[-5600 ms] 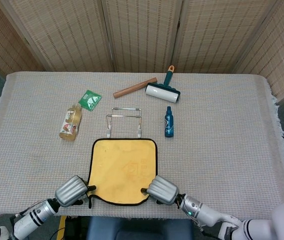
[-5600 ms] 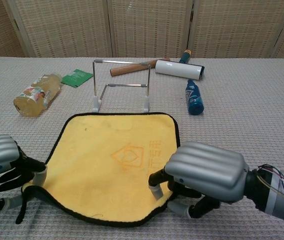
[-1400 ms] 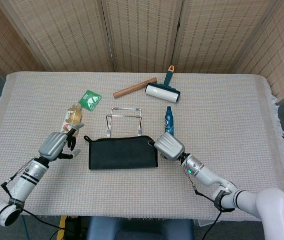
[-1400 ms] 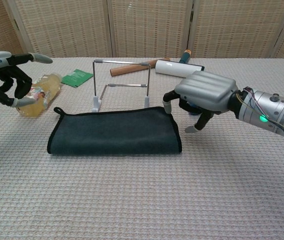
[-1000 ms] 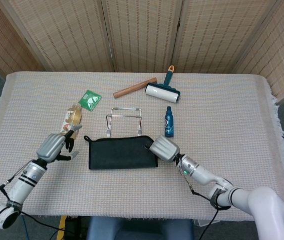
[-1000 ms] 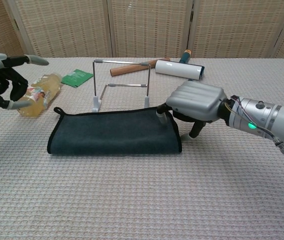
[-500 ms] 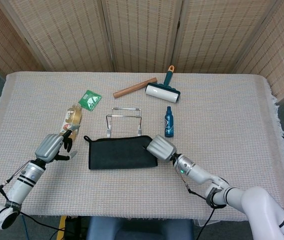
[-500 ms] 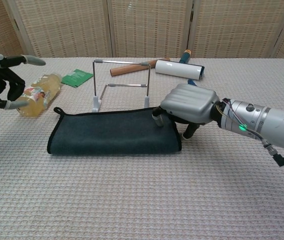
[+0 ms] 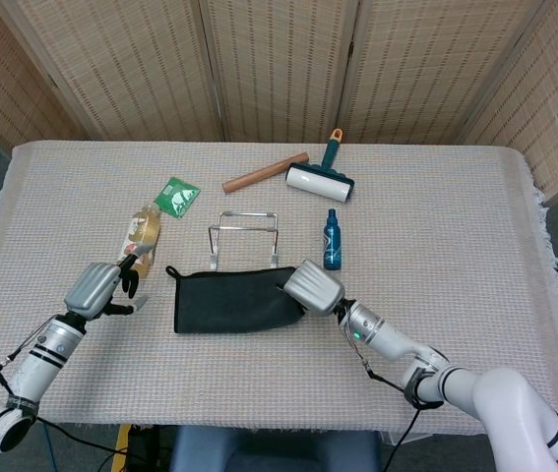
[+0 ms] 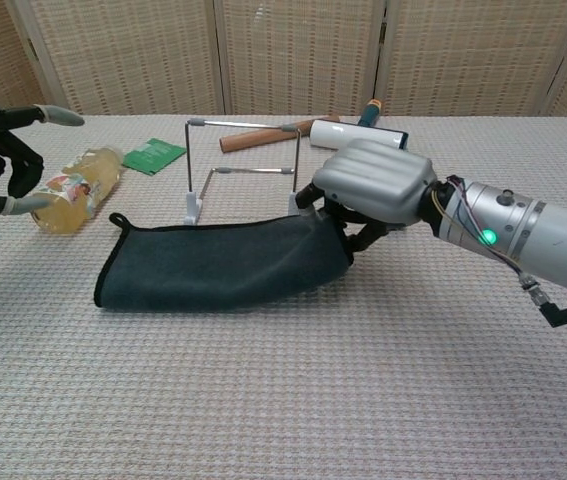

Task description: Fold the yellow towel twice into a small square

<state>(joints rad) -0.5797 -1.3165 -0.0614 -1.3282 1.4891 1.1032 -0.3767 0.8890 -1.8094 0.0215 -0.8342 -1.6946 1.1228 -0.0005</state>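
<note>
The towel (image 9: pixel 229 305) (image 10: pixel 213 265) lies folded in half as a long strip, its dark underside out and no yellow showing. My right hand (image 9: pixel 313 285) (image 10: pixel 373 185) grips the strip's right end and holds that end lifted off the table, so the edge there slopes up. My left hand (image 9: pixel 96 288) (image 10: pixel 3 160) hovers to the left of the towel, clear of it, fingers apart and holding nothing. The towel's hanging loop sticks out at its left far corner.
A juice bottle (image 9: pixel 141 234) (image 10: pixel 71 188) lies just beyond my left hand. A wire rack (image 9: pixel 244 236) (image 10: pixel 243 170) stands right behind the towel. Further back are a green packet (image 9: pixel 176 196), a blue bottle (image 9: pixel 332 239), a lint roller (image 9: pixel 319 179) and a wooden stick (image 9: pixel 264 172).
The towel went from spread yellow to a dark folded strip. My right hand has now closed on its right end and raised it. The left hand rose and moved forward toward the juice bottle.
</note>
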